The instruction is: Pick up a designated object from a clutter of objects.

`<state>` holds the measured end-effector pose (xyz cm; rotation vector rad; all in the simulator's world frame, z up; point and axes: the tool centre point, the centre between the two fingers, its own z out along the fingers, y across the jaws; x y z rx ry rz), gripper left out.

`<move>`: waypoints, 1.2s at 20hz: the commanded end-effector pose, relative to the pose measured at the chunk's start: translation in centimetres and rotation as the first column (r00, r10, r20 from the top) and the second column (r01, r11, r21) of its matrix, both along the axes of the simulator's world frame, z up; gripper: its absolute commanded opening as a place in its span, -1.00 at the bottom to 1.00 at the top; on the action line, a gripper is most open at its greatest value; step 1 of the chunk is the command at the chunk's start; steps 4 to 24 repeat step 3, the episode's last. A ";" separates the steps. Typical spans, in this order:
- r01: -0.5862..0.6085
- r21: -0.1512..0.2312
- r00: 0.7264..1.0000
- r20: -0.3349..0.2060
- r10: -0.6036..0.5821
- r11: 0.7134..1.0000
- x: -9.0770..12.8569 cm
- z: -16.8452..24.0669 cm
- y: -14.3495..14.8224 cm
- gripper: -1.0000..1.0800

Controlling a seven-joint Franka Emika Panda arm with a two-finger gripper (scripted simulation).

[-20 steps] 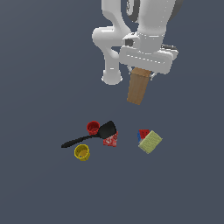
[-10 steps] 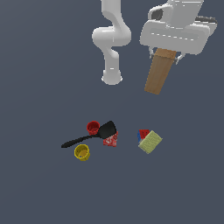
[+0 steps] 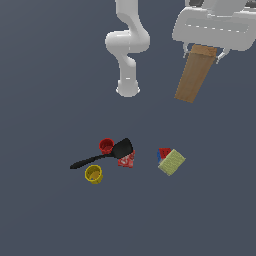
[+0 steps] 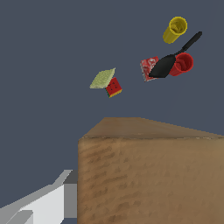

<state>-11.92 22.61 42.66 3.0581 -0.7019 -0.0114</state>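
The designated object, a tall plain brown box point(image 3: 195, 74) point(image 4: 148, 175), hangs tilted high above the floor at the exterior view's upper right. My gripper point(image 3: 204, 49) is shut on its top end; below the wide grey hand a finger shows on each side of the box. Far below lies the clutter of objects: a red cup point(image 3: 106, 146) point(image 4: 183, 64), a yellow cup point(image 3: 93, 174) point(image 4: 175, 29), a black spatula point(image 3: 105, 155) point(image 4: 168, 61), a red patterned packet point(image 3: 127, 160) point(image 4: 148, 66), a yellow-green block point(image 3: 171, 162) point(image 4: 103, 78) and a red-blue block point(image 3: 164, 153) point(image 4: 114, 87).
The arm's white base point(image 3: 128, 87) stands on the dark grey floor behind the clutter. In the wrist view a pale grey finger point(image 4: 41, 203) shows beside the box.
The gripper has carried the brown box upward and toward the exterior view's right, with the box tilting more. The items on the floor have not moved.
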 end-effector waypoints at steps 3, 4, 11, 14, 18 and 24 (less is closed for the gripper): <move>0.001 0.003 1.000 0.008 -0.001 1.000 0.2 0.7 0.3 -1.00; 0.001 0.003 1.000 0.008 -0.001 1.000 0.2 0.7 0.3 -1.00; 0.001 0.003 1.000 0.008 -0.001 1.000 0.2 0.7 0.3 -1.00; 0.001 0.003 1.000 0.008 -0.001 1.000 0.2 0.7 0.3 -1.00; 0.001 0.003 1.000 0.008 -0.001 1.000 0.2 0.7 0.3 -1.00; 0.001 0.003 1.000 0.008 -0.001 1.000 0.2 0.7 0.3 -1.00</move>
